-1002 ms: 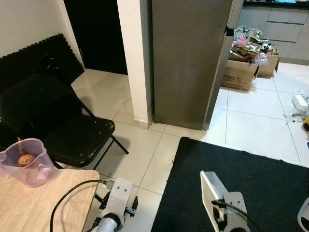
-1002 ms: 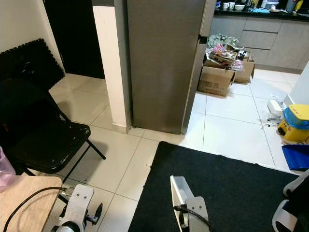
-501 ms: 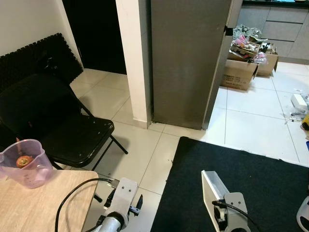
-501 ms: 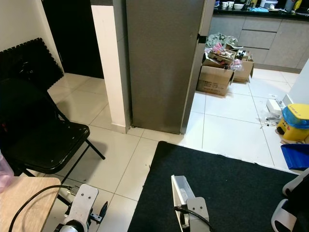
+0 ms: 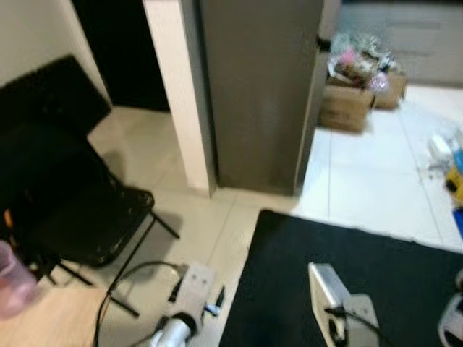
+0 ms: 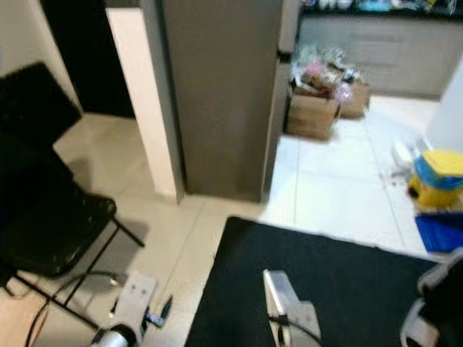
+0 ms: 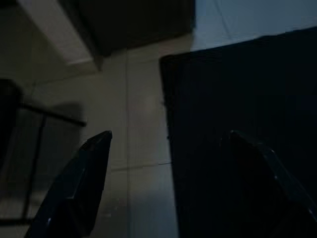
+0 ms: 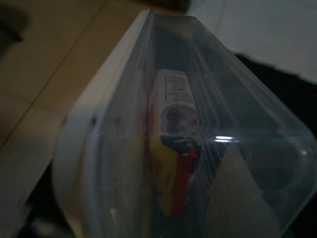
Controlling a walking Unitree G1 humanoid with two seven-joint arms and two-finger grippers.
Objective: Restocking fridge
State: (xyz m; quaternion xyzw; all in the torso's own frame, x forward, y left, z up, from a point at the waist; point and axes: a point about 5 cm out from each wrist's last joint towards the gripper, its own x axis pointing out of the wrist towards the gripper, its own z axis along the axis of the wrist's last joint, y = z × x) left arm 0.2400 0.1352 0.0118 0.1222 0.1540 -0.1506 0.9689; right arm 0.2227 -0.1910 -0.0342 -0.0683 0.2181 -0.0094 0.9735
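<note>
Head views blurred. Nearest, bottom right: right gripper [image 8: 163,198] carries a clear plastic container [image 8: 198,148], seen edge-on in the eye views as a pale slab [image 5: 327,285] over the black mat [image 5: 376,289]. The wrist view looks through the lidded box at a yellow-and-red packet [image 8: 173,163] inside, standing on end; the fingers themselves can't be made out, so how wide the jaws stand — cannot tell, though the box sits right at the gripper.

Left gripper [image 7: 168,148] hangs low at bottom left, with its 2 black fingers [image 7: 79,183] spread wide and nothing between them; below it the pale tile floor [image 7: 138,119] meets the mat edge. A black cable [image 5: 126,282] loops by that arm [image 5: 189,289].

Far left edge: corner of a wooden table [image 5: 43,322] with a pink translucent jug [image 5: 11,278] on it, partly cut off. Just behind, a black folding chair [image 5: 79,217].

Further on — a white pillar [image 5: 179,94] and beside it the grey fridge [image 5: 257,87], door closed, seen from its side. Past the fridge, cardboard boxes [image 5: 347,105] full of clutter on the tiles. Far right: a yellow-and-blue object [image 6: 438,177] and a blue item [image 6: 441,231] on the floor, kitchen cabinets [image 6: 369,47] at the back.
</note>
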